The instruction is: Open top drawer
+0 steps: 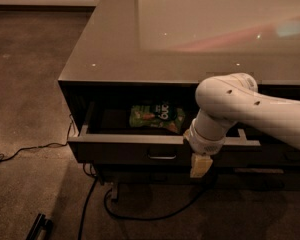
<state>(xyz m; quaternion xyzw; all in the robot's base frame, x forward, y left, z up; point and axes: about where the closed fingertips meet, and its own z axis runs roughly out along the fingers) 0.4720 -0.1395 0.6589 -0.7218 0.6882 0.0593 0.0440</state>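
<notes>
The top drawer (125, 151) stands pulled out from under the glossy cabinet top. Its dark front carries a small metal pull (161, 157) at the centre. A green snack bag (156, 117) lies on the drawer floor. My white arm reaches in from the right. My gripper (200, 166) straddles the drawer front, just right of the pull, and points at the floor. It does not touch the pull.
The cabinet top (200, 34) is wide and reflective. Black cables (90, 204) run over the carpet below the drawer and off to the left. A dark object (38, 227) lies on the floor at the lower left. Lower drawer fronts (270, 173) are in shadow.
</notes>
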